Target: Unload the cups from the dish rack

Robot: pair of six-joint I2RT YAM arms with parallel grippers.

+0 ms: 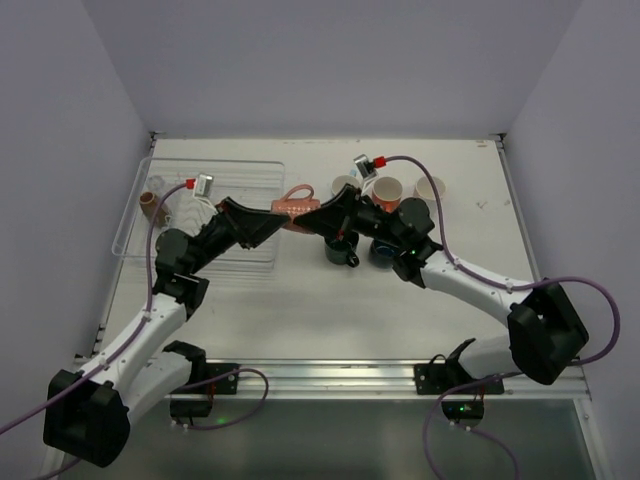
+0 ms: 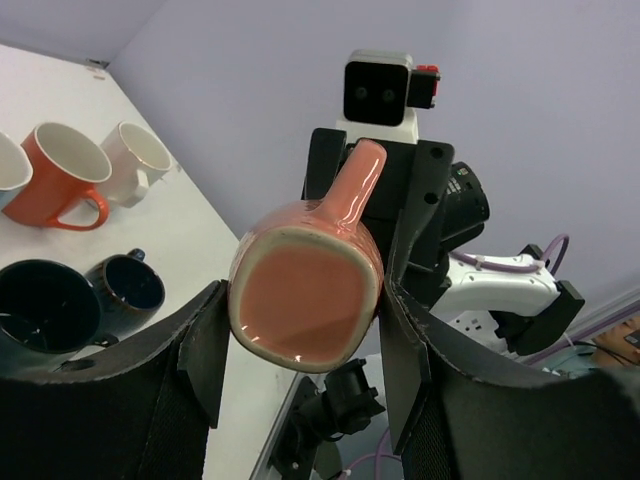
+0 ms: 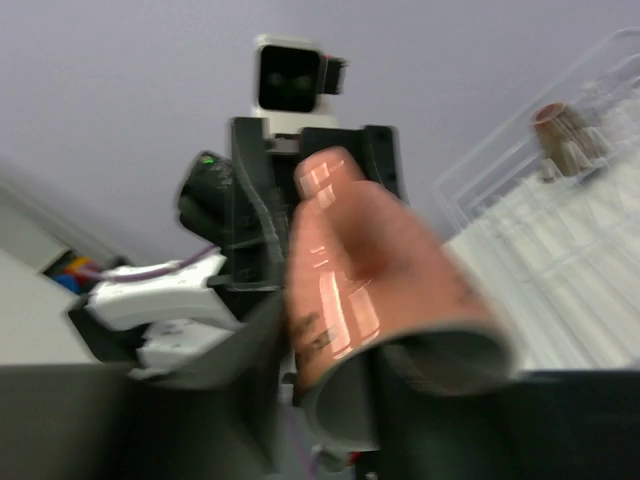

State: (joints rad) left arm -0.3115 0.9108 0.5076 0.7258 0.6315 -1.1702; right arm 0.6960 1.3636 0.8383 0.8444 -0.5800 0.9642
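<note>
Seven cups show plainly. One pink mug (image 1: 295, 205) is up off the table (image 1: 300, 310). Five stand on the table: one orange mug (image 1: 387, 190), two light ones, a pale cup (image 1: 345, 185) and a white mug (image 1: 430, 188), and two dark ones, a dark teal mug (image 1: 342, 250) and a navy mug (image 1: 383, 252). One brown cup (image 1: 152, 200) sits in the single dish rack (image 1: 250, 165). Something clear beside it is too faint to count. There are two arms, the left arm (image 1: 150, 320) and the right arm (image 1: 470, 280), and two grippers, the left gripper (image 1: 283, 212) and the right gripper (image 1: 312, 210).
</note>
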